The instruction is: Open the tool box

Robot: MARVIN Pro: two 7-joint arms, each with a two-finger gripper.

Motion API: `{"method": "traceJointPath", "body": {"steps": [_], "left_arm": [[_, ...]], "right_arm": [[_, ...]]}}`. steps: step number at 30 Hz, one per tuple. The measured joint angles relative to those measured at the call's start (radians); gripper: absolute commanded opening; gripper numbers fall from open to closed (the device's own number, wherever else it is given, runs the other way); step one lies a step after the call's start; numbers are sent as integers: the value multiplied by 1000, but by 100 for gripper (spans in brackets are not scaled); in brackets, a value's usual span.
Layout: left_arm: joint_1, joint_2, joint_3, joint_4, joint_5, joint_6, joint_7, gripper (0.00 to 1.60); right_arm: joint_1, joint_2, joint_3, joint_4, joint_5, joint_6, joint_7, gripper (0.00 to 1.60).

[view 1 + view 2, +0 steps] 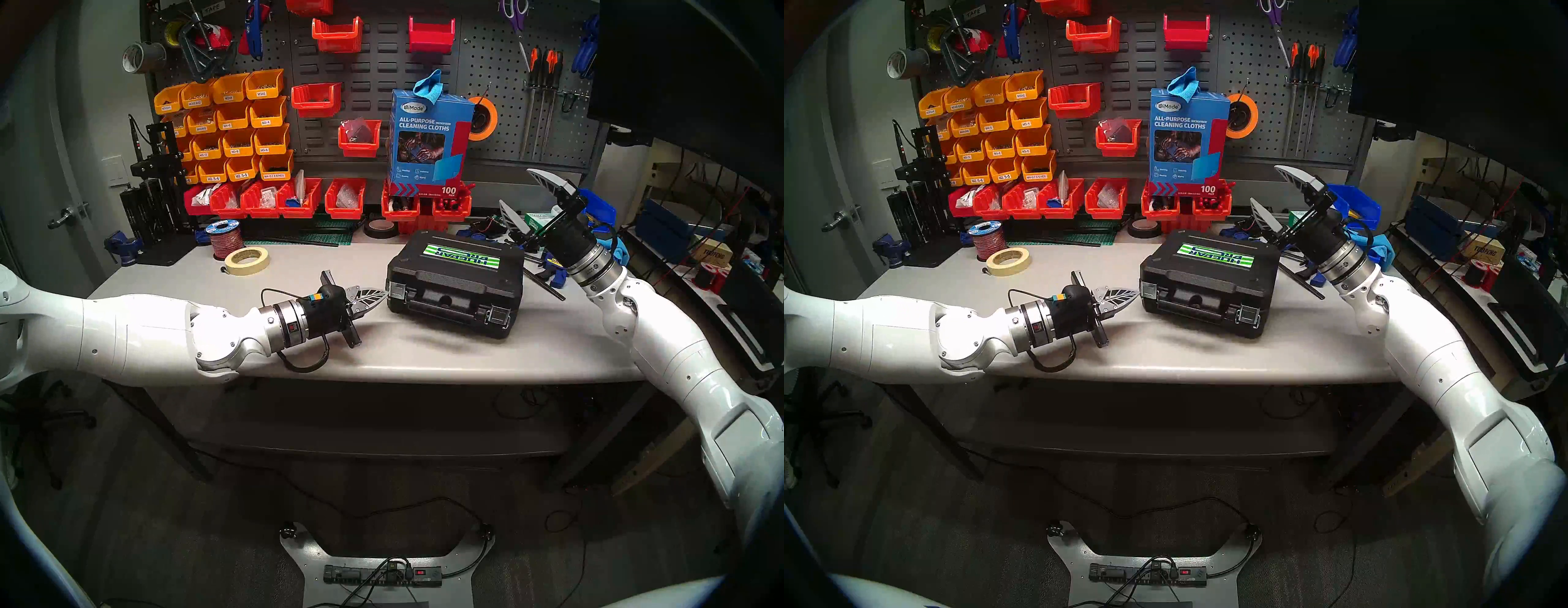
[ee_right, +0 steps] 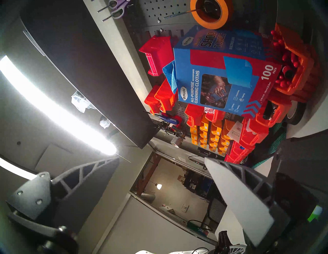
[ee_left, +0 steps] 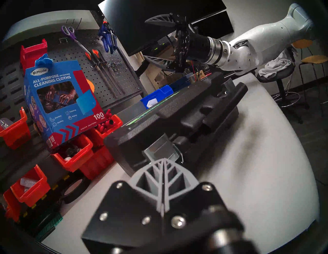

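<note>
A: On the grey matte workbench, right of centre: black pebbled hard-plastic tool box, briefcase-shaped, lying flat, sticker up. Long axis running left-right, handle and two silver metal latches facing the near edge.

B: Left gripper clenched, ribbed tips just beside the left latch. Right gripper splayed wide, empty, raised beyond the far right corner.
</note>
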Motion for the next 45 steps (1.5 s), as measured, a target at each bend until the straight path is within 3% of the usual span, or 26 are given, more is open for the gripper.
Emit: {"method": "traceJointPath", "body": {"steps": [7, 13, 23, 31, 32, 33, 35, 38, 45], "left_arm": [[-3, 14, -8, -35, 22, 49, 60, 0], [3, -5, -18, 1, 18, 65, 80, 0], [12, -22, -24, 35, -13, 61, 81, 0], [-8, 19, -26, -33, -46, 64, 53, 0], [-16, 31, -26, -50, -47, 65, 43, 5], [-23, 42, -25, -65, -46, 66, 35, 32], [-34, 57, -25, -84, -41, 70, 24, 61], [-52, 81, -24, -110, -24, 84, 8, 87], [-95, 119, -24, -135, 49, 133, -24, 110]], "right_arm": [[-6, 7, 3, -1, 0, 2, 15, 160], [-5, 7, 3, 10, 0, 4, 18, 160], [3, -4, 0, 24, -4, 4, 17, 160], [27, -25, -3, 61, -27, 15, 17, 160], [31, -28, -3, 68, -30, 19, 17, 160], [35, -31, -3, 74, -33, 23, 17, 160], [40, -36, -4, 82, -37, 27, 17, 160], [48, -43, -5, 95, -44, 35, 18, 160], [63, -59, -6, 123, -60, 52, 27, 160]]}}
